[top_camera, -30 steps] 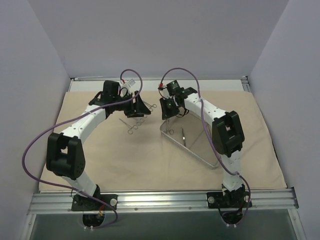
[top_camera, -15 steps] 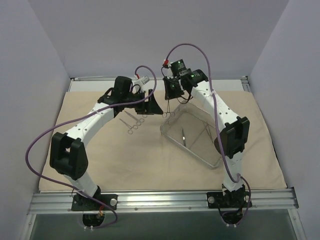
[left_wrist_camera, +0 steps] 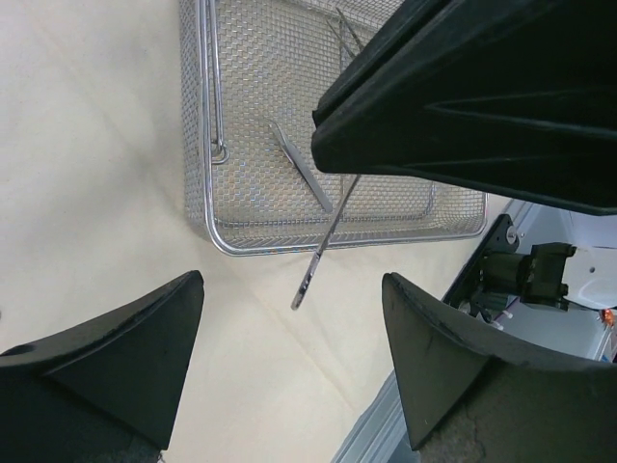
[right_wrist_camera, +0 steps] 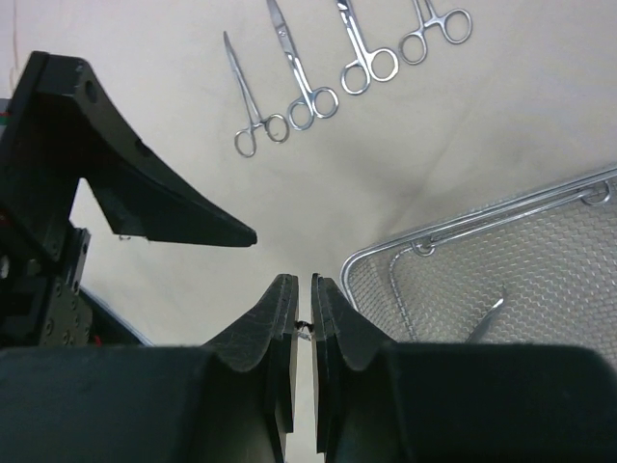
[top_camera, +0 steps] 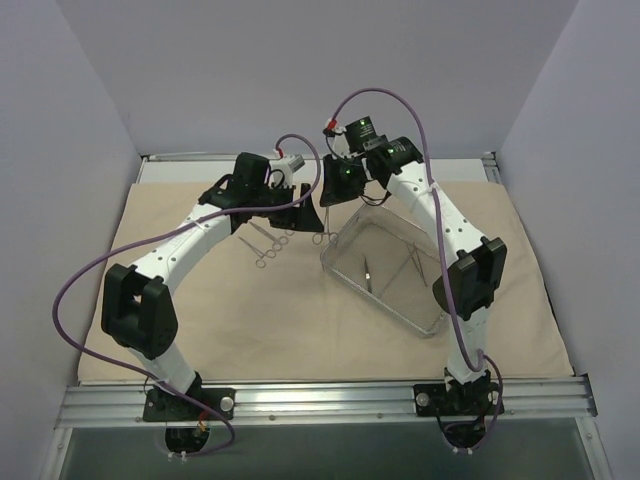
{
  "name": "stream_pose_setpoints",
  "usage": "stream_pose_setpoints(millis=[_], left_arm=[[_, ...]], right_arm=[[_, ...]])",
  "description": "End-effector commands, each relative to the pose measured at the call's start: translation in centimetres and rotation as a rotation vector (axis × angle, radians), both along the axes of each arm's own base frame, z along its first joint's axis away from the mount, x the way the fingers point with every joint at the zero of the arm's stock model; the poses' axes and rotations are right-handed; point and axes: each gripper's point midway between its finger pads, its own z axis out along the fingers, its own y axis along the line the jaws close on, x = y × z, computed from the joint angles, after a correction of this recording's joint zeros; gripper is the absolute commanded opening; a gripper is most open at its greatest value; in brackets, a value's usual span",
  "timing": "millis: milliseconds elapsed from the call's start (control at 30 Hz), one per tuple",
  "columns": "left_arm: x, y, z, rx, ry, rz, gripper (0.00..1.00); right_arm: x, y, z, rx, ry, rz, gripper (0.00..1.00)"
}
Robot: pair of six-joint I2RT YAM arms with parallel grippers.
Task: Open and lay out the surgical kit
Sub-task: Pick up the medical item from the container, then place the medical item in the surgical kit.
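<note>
The beige cloth wrap [top_camera: 250, 310] lies spread flat on the table. The silver wire-mesh tray [top_camera: 430, 322] sits on it right of centre, with tweezers [top_camera: 367, 272] inside. Several ring-handled scissors and forceps [top_camera: 266, 246] lie in a row on the cloth, also in the right wrist view [right_wrist_camera: 301, 68]. My right gripper [top_camera: 335, 195] is shut on a thin steel instrument [left_wrist_camera: 323, 246] that hangs down over the tray's left corner. My left gripper [top_camera: 303, 212] is open and empty beside it, above the cloth [left_wrist_camera: 116, 193].
The tray's rim [right_wrist_camera: 453, 227] and a tweezer [right_wrist_camera: 487, 318] show in the right wrist view. The metal rail [top_camera: 320, 400] with both arm bases runs along the near edge. Grey walls stand on three sides.
My right gripper has risen from the tray with the thin instrument. My left arm has reached right, toward the right gripper.
</note>
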Motion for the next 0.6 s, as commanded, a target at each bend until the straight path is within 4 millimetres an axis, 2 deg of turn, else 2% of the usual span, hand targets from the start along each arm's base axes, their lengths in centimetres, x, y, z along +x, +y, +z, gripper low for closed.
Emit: stream_pose_setpoints(millis=[0, 67, 167, 267, 300, 367, 400, 433, 467, 500, 533, 567], left_arm=[[-0.3, -0.3, 1.6, -0.014, -0.07, -0.06, 0.83], [-1.1, -1.0, 1.7, -0.052, -0.052, -0.097, 0.82], [-1.7, -1.7, 1.6, -0.104, -0.021, -0.121, 0.75], [-2.3, -2.2, 1.2, -0.134, 0.021, -0.147, 0.6], [-2.3, -2.3, 1.2, -0.148, 0.027, -0.157, 0.5], [-2.5, -2.3, 1.0, -0.151, 0.044, -0.155, 0.36], [-2.6, -2.3, 1.1, -0.159, 0.048, -0.154, 0.24], [-2.3, -2.0, 1.2, -0.169, 0.045, -0.141, 0.02], [-2.0, -1.6, 1.4, -0.18, 0.065, -0.105, 0.02], [-2.1, -0.8, 1.1, -0.184, 0.075, -0.066, 0.02], [-1.2, -0.1, 1.3, -0.203, 0.051, -0.015, 0.02], [-0.1, 1.8, 1.2, -0.225, 0.087, 0.077, 0.02]], right_arm=[[-1.4, 0.0, 4.4, 0.121, -0.036, 0.028, 0.0], [-1.1, -0.1, 4.7, 0.143, -0.036, 0.018, 0.0], [-0.9, 0.2, 5.0, 0.174, -0.03, 0.024, 0.0], [-0.8, 0.3, 5.4, 0.193, -0.033, 0.025, 0.0], [-0.7, 0.4, 5.3, 0.194, -0.032, 0.026, 0.0], [-0.6, 0.6, 5.5, 0.201, -0.033, 0.027, 0.0], [-0.4, 0.7, 5.3, 0.2, -0.029, 0.026, 0.0], [-0.2, 0.7, 5.7, 0.205, -0.039, 0.023, 0.0], [0.0, 0.2, 5.5, 0.181, -0.039, -0.002, 0.01], [0.5, -0.4, 5.1, 0.16, -0.035, -0.035, 0.3], [1.3, -1.8, 5.0, 0.138, -0.037, -0.085, 0.41], [2.0, -3.5, 4.2, 0.088, -0.035, -0.154, 0.48]])
